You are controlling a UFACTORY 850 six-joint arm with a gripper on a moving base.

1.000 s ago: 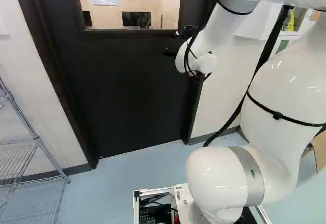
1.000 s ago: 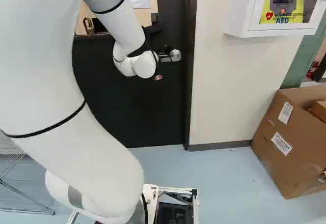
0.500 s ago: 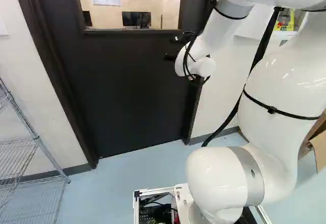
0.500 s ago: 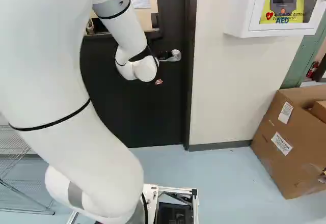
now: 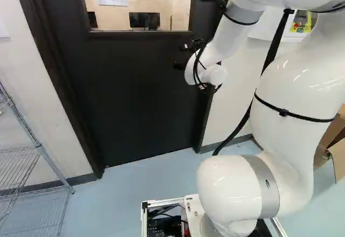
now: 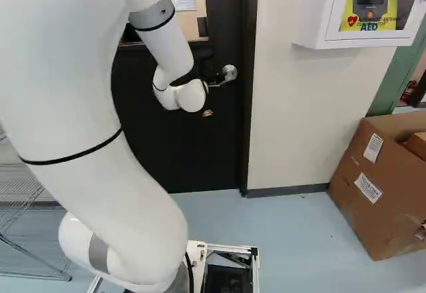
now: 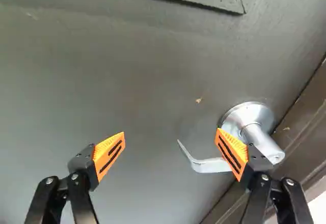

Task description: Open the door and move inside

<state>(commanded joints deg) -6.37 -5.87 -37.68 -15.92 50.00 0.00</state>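
Left base view: in the foreground, lower centre, lies the base frame [image 5: 161, 201], with the white arm [image 5: 291, 102] rising along the right and bending over to the upper centre. A wire rack [image 5: 54, 167] occupies the lower left. Right base view: a cardboard box [image 6: 393, 220] stands at the right edge, below a white wall cabinet [image 6: 313, 33] at the upper right. At the arm's end, upper centre of the left base view, the gripper [image 5: 180, 56] is open. Wrist view: its orange-padded fingers stand wide apart, gripping nothing; the lever handle [image 7: 211, 165] passes behind one finger, its curved tip showing in the gap; contact cannot be determined. Beyond, the dark door [image 5: 145, 97] stands closed. Through its window, upper left of the left base view, appears a monitor [image 5: 144, 20].
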